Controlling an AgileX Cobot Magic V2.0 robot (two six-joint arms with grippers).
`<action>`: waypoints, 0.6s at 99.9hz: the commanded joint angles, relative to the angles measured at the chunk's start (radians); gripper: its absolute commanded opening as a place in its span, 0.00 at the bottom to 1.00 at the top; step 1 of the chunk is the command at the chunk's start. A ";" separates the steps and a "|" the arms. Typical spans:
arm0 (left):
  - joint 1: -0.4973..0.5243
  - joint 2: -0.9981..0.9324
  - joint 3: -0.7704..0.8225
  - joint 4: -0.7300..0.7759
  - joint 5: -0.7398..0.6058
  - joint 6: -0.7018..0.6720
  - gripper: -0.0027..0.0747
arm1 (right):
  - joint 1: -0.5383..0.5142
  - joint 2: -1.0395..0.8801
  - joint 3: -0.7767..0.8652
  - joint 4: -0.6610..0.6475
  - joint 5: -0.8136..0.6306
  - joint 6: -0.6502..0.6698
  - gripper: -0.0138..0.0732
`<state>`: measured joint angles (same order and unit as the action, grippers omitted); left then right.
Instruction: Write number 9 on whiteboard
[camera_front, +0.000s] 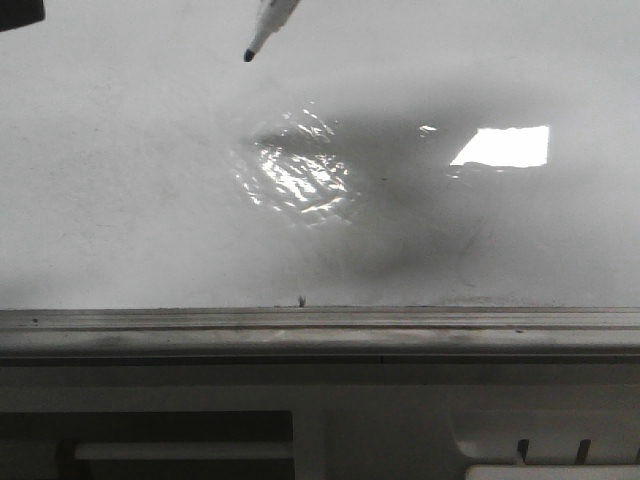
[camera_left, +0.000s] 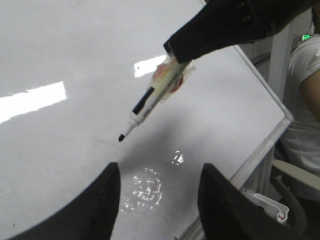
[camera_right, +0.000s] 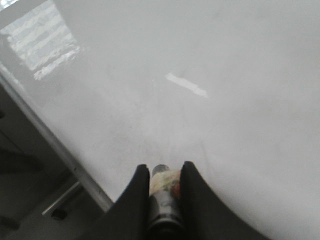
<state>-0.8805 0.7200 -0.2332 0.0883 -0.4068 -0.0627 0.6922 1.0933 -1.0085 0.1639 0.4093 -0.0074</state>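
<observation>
Above the whiteboard (camera_front: 120, 200) my right end effector (camera_right: 165, 182) is clamped on a marker (camera_left: 150, 102) whose black tip hangs just off the surface, so I judge the writing has not begun, since no number 9 shows anywhere. Next I need to bring the tip into light contact and trace the loop, then the stem. My left end effector (camera_left: 157, 192) is spread wide, holding nothing; I see no containers

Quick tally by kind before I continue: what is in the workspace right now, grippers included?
Markers: 1, the marker, clamped in the right gripper
Whiteboards: 1, the whiteboard, no number drawn on it
Grippers: 2, the right one plus the left gripper, open and empty
Total: 4
</observation>
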 joint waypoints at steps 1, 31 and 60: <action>-0.001 -0.006 -0.031 -0.015 -0.066 -0.001 0.47 | -0.043 0.013 -0.072 0.010 -0.021 0.007 0.08; -0.001 -0.006 -0.031 -0.015 -0.079 -0.008 0.47 | -0.075 0.157 -0.157 0.013 -0.031 0.007 0.08; -0.001 -0.006 -0.031 -0.015 -0.081 -0.008 0.47 | -0.006 0.250 -0.178 0.025 0.086 0.001 0.08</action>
<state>-0.8805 0.7194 -0.2332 0.0862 -0.4068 -0.0627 0.6881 1.3643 -1.1689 0.2558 0.4709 0.0119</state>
